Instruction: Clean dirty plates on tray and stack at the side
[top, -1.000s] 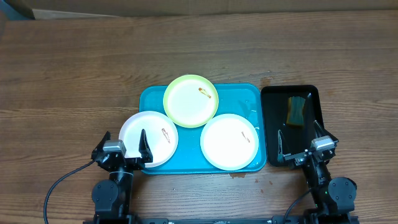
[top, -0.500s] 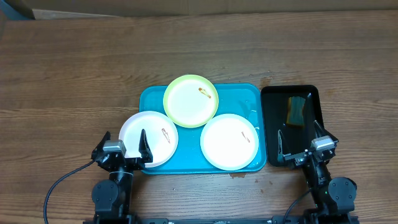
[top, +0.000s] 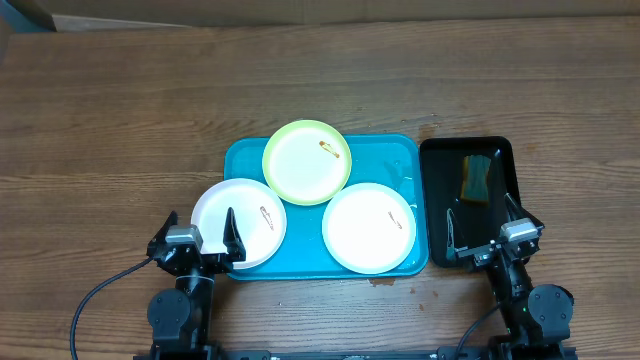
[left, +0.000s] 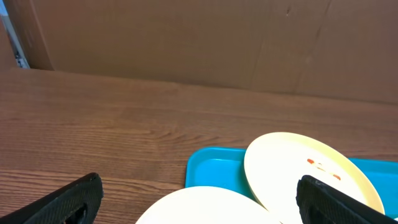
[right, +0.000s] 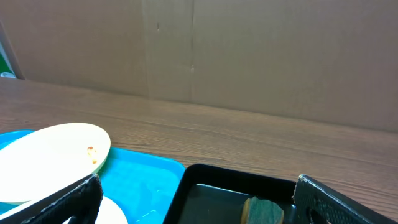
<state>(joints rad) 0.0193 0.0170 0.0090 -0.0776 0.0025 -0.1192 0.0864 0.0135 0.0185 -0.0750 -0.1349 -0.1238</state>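
Note:
The turquoise tray lies mid-table and holds three plates. The yellow-green plate leans over the tray's back rim, with an orange smear. One white plate overhangs the tray's left front corner. The other white plate lies at front right. All show small smears. My left gripper is open and empty, well above the table at the front edge, by the left white plate. My right gripper is open and empty over the black tray's front end. The left wrist view shows the tray and yellow-green plate.
A narrow black tray stands right of the turquoise tray, with a green-and-yellow sponge in it; the sponge also shows in the right wrist view. A cardboard wall runs along the table's far edge. A small brown spot lies on the wood in front of the tray.

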